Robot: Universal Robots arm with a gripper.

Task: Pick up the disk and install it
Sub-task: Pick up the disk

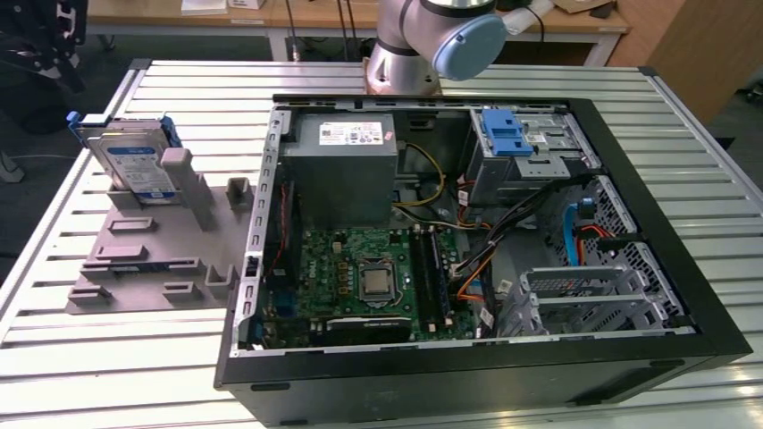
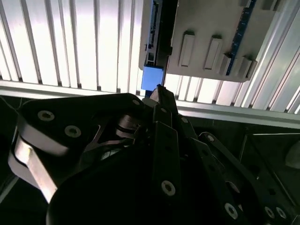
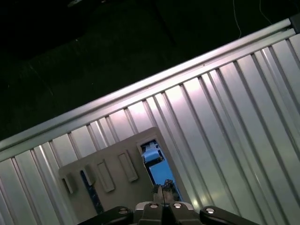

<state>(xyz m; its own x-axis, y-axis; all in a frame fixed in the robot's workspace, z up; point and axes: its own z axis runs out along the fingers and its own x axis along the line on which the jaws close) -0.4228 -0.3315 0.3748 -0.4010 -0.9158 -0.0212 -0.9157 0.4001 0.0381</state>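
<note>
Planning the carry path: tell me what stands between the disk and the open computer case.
In the exterior view, two grey posts of the holder fixture stand between the disk and the computer case.

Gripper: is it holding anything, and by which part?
Nothing is held. The gripper is shut on nothing; the disk stands untouched in the grey holder on the table.

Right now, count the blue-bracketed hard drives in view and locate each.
1. The disk stands in the grey holder at the exterior view's left of the computer case; others may hide inside it.
</note>
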